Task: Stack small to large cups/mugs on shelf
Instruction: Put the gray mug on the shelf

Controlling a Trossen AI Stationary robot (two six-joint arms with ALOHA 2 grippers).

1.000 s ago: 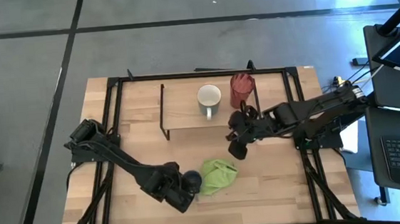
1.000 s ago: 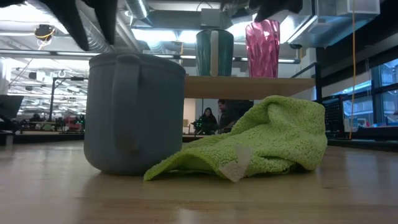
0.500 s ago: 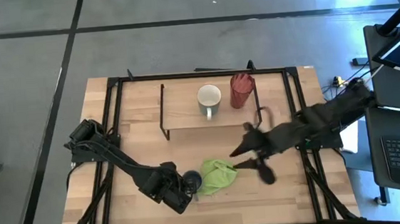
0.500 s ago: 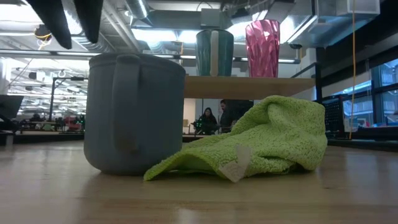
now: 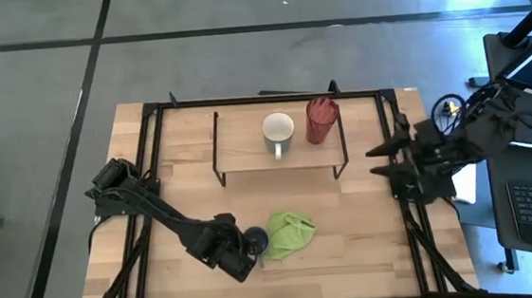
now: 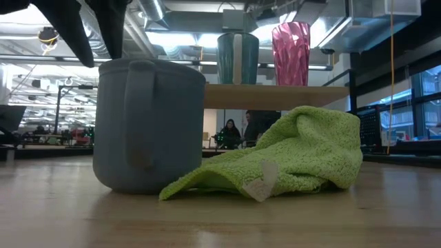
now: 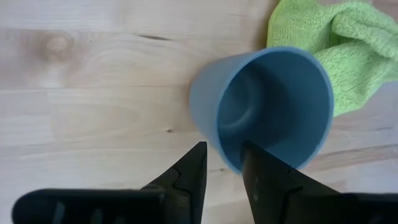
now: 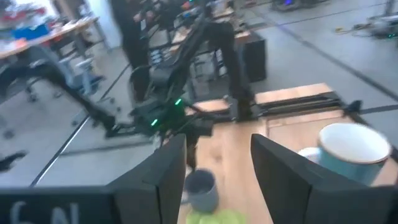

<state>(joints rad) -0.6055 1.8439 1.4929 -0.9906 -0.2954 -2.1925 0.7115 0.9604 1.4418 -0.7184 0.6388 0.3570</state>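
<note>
On the shelf (image 5: 247,155) at the table's back: red ribbed tumbler (image 5: 321,119) and teal mug (image 5: 278,131), side by side. Below, near the front edge: small grey-blue mug (image 7: 264,106), upright, touching the green cloth (image 5: 290,235). Left gripper (image 7: 221,163) — directly over it, fingers narrowly parted astride the near rim wall, not visibly clamped. Right gripper (image 5: 381,159) — still moving at the table's right edge, fingers spread, empty, well apart from all three vessels.

grey-blue mug (image 5: 255,237): partly hidden under left gripper (image 5: 242,256) | teal mug (image 8: 354,151): blurred, edge-cropped
</note>
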